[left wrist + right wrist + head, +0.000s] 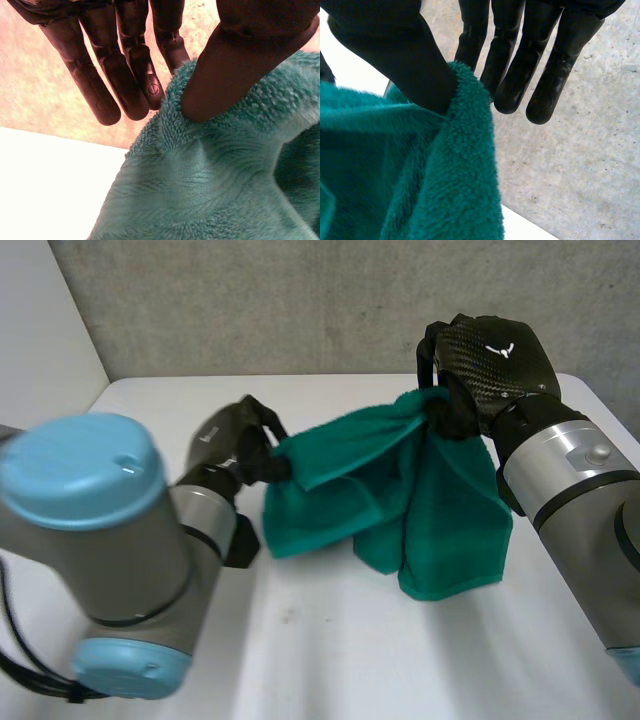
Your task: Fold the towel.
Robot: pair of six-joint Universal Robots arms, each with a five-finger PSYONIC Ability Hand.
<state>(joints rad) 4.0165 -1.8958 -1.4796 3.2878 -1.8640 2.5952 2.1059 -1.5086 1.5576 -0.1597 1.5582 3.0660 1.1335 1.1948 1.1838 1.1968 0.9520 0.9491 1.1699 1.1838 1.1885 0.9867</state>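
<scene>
Fingers (102,95) of left hand (235,440) straight, thumb (240,70) pinching one corner of teal towel (400,500); right hand (490,355) pinches another corner the same way. Towel hangs bunched between them, lower edge at or just over white bench (350,660). Step looks like lift-and-spread before the first fold; next likely needs hands drawn apart, cloth laid flat.

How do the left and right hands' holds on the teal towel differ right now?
The black left hand is well above the white table; the black right hand is raised higher. Little of the teal terry towel hangs below the left hand; long folds drape from the right hand. Shared: each pinches a towel edge under its thumb, fingers straight.
</scene>
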